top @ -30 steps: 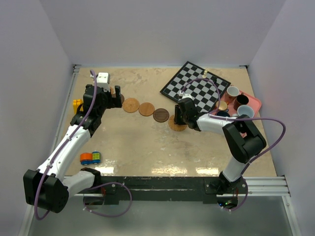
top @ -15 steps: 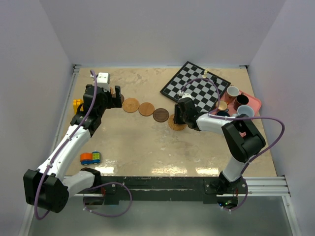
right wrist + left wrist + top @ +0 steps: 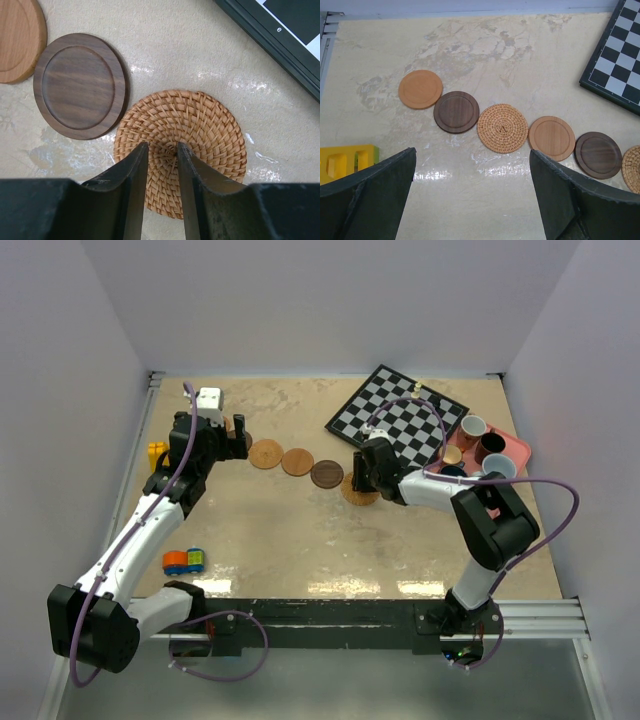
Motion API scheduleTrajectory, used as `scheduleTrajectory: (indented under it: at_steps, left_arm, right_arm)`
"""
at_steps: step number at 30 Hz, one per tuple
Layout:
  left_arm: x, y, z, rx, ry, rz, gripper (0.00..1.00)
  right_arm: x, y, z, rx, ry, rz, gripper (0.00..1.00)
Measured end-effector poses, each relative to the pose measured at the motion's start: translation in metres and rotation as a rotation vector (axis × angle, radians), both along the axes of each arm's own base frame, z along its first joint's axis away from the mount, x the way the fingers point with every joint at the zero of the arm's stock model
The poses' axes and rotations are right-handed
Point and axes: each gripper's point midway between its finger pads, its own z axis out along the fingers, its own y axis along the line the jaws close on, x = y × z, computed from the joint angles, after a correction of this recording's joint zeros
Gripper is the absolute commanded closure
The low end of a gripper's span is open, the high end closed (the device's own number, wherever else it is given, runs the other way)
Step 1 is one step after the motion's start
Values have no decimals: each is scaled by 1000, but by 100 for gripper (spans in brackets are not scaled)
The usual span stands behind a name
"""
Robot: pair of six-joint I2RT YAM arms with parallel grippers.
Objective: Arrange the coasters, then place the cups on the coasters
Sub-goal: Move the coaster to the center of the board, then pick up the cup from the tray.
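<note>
Six coasters lie in a slanting row: tan (image 3: 420, 89), dark brown (image 3: 456, 111), woven (image 3: 502, 127), tan (image 3: 551, 138), dark brown (image 3: 598, 154) and a second woven one (image 3: 210, 130) at the right end. My right gripper (image 3: 162, 147) hangs just over this last coaster's middle. Its jaws stand a narrow gap apart with nothing between them. My left gripper (image 3: 472, 151) is wide open and empty above bare table, near the row's left end (image 3: 228, 430). The cups, among them white (image 3: 473, 426), black (image 3: 492, 443) and pale blue (image 3: 498, 467), stand on the pink tray (image 3: 518, 448).
A chessboard (image 3: 397, 418) lies at the back right, its edge close behind the right gripper (image 3: 280, 35). A yellow block (image 3: 157, 453) sits by the left arm. An orange and blue toy (image 3: 183, 561) lies near the front left.
The right gripper's jaws have parted slightly over the woven coaster, and it has edged a little away from the arms' bases. The left arm has not moved.
</note>
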Motion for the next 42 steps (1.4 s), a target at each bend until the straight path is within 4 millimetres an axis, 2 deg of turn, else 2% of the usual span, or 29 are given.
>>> scheduleTrajectory:
  at_steps: [4,7,16,20,23,27,29,31,38,42]
  left_arm:
    - [0,0,0,0,0,0,0]
    - [0,0,0,0,0,0,0]
    - [0,-3,0,-5,-3,-15,0]
    - [0,-4,0,-7,-8,-23,0]
    - [-2,-3,4,-4,-20,-25,0]
    - [-5,-2,14,-9,-48,-25,0]
    - [-6,-3,19,-15,-66,-28,0]
    - [-7,-4,24,-23,-78,-38,0]
    - [-8,-12,25,-42,-78,-76,0]
    - [-9,-14,24,-49,-77,-85,0]
  right_arm:
    - [1,1,8,3,-5,2,62]
    - [5,4,27,19,-32,3,58]
    - [16,11,126,114,-205,7,41]
    - [19,2,162,100,-272,-17,35]
    - [26,-13,185,74,-303,-38,33]
    - [45,-62,209,22,-341,-137,26]
    - [55,-101,217,-25,-354,-218,25]
    - [58,-131,221,-59,-357,-279,24]
    - [60,-238,218,-109,-331,-502,23]
    - [55,-275,212,-129,-314,-593,24]
